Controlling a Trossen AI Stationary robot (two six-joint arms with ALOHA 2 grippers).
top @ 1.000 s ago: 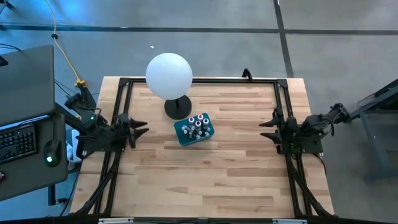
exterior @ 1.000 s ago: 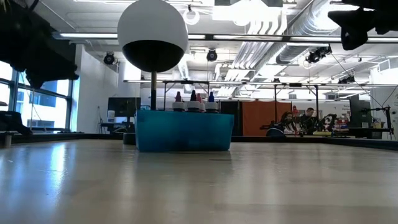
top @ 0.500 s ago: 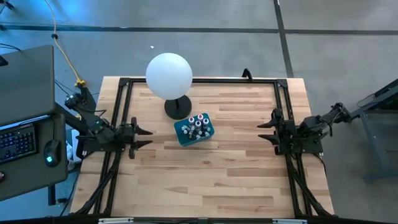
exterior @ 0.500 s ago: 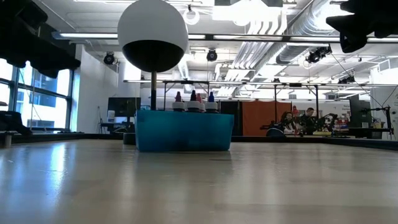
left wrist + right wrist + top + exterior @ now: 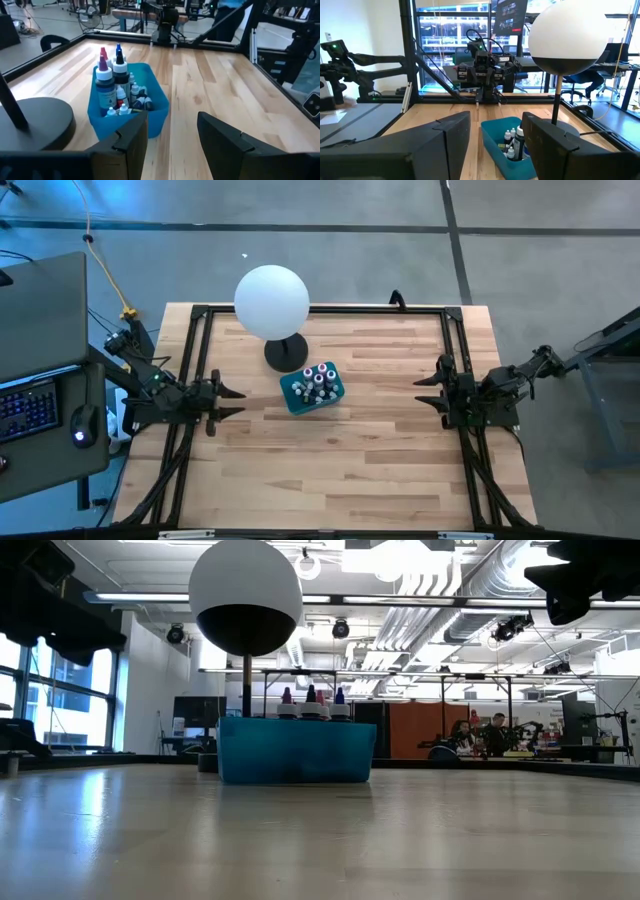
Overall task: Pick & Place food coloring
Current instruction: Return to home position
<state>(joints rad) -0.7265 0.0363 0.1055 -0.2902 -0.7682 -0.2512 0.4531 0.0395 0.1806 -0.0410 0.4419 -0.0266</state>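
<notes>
At the left gripper (image 5: 232,402): fingers spread apart, nothing between them, poised over the left edge of the wooden table (image 5: 350,470). At the right gripper (image 5: 421,392): likewise spread wide and empty, over the opposite edge, pointing back across the boards toward the left one.

Between the two grippers, nearer the left one yet well apart from both: a blue container (image 5: 290,396) holding the food coloring (image 5: 320,380), small whitish dropper bottles crowded inside its walls.

Ahead of the left gripper's fingertips in its wrist view: the container again, with taller bottles capped red, blue and dark at its far end and smaller ones packed nearer.

To the left of the container from the left gripper: a white ball lamp (image 5: 272,302) on a dark round base (image 5: 286,352), base just beside the container.

From table height: only cap tips showing above the container's rim.
</notes>
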